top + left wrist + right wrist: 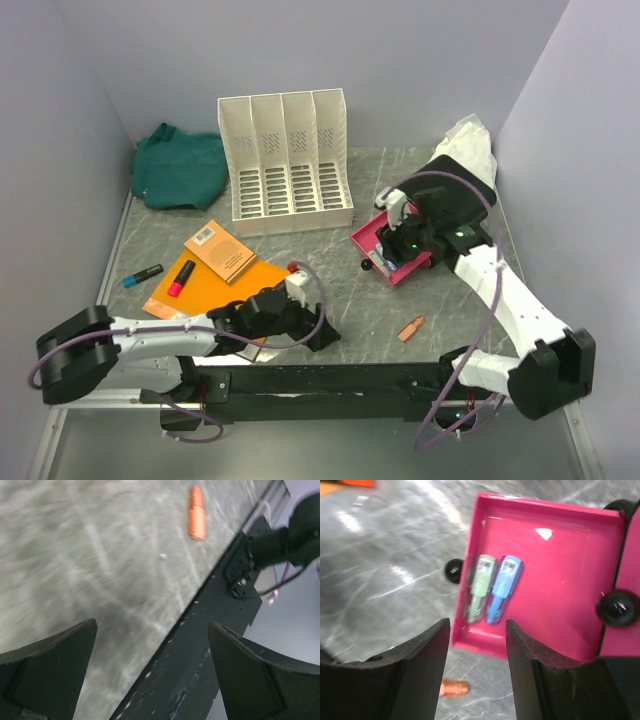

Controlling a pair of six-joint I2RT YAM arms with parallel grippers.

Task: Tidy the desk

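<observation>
The desk [330, 290] is dark grey-green stone with white veins. A pink tray [366, 241] lies right of centre. In the right wrist view a green highlighter [480, 587] and a blue highlighter [502, 587] lie side by side in the pink tray [555, 580]. My right gripper [400, 235] hovers over the tray's near edge. That gripper [477, 630] is open with nothing between its fingers. My left gripper [320, 335] sits low by the front edge. It [152, 625] is open wide and empty. A small orange pen-like piece [411, 328] lies loose on the stone [196, 512] [454, 687].
A white file rack [288, 160] stands at the back, a green cloth [180, 165] at the back left. An orange notebook [250, 280] carries a small brown book [220, 250] and a red marker [181, 277]. A blue marker [142, 275] lies left. A black knob [367, 264] sits beside the tray.
</observation>
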